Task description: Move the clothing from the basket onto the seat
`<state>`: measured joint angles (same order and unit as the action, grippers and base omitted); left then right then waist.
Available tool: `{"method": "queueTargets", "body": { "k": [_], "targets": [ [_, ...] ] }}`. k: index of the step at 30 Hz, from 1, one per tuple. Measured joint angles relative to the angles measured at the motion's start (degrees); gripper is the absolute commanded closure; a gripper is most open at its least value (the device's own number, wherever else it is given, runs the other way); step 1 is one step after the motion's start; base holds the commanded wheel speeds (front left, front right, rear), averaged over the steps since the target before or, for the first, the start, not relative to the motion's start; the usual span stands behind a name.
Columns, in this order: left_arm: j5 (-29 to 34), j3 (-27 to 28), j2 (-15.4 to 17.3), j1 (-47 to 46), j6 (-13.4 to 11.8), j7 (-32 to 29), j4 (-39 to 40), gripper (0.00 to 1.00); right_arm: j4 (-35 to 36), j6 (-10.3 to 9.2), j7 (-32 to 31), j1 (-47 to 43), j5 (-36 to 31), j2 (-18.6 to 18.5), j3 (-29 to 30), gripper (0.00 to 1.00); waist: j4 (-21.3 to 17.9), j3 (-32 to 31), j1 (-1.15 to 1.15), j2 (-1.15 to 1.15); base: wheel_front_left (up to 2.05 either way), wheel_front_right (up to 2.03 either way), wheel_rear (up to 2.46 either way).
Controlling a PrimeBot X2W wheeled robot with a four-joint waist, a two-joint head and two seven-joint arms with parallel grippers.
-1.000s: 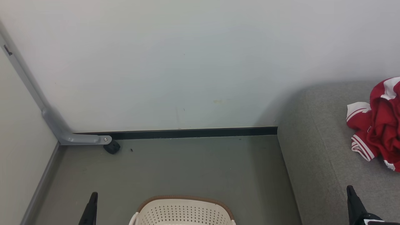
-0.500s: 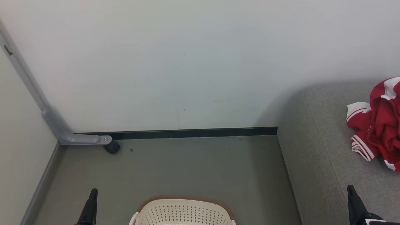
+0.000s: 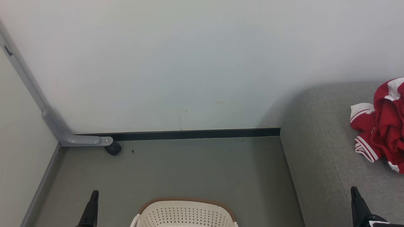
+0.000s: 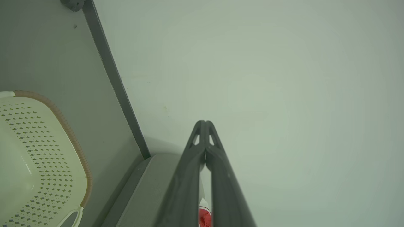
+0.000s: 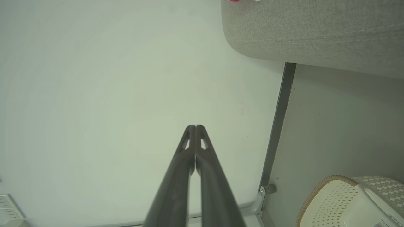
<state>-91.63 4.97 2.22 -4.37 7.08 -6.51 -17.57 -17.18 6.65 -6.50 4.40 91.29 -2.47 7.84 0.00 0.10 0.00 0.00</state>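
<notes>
Both pairs of long dark fingers are pressed together, holding nothing: your left gripper (image 3: pixel 94 193) beside the cream-white perforated plastic basket (image 3: pixel 187 200), your right gripper (image 3: pixel 354 189) over the large grey fabric seat (image 3: pixel 318 151). You have the crumpled bright red, white-striped clothing (image 3: pixel 383 126) lying on that seat.

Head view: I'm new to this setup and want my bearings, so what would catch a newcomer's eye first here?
The bright red clothing with white stripes stands out first, heaped on the grey seat at the right edge. Next comes the cream basket with its brown rim, on the floor at bottom centre; what shows of its inside looks bare. The left end effector and right end effector, both shut, stand at the bottom corners.
</notes>
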Motion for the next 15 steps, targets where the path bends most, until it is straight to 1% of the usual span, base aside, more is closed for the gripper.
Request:
{"method": "queueTargets", "body": {
  "k": [15],
  "targets": [
    [-0.01,0.00,0.00,0.00,0.00,0.00,0.00,1.00,0.01,0.00,0.00,0.01,0.03,0.00,0.00,1.00,0.00,0.00,0.00,0.00,0.00,0.00,0.00]
  ]
}}
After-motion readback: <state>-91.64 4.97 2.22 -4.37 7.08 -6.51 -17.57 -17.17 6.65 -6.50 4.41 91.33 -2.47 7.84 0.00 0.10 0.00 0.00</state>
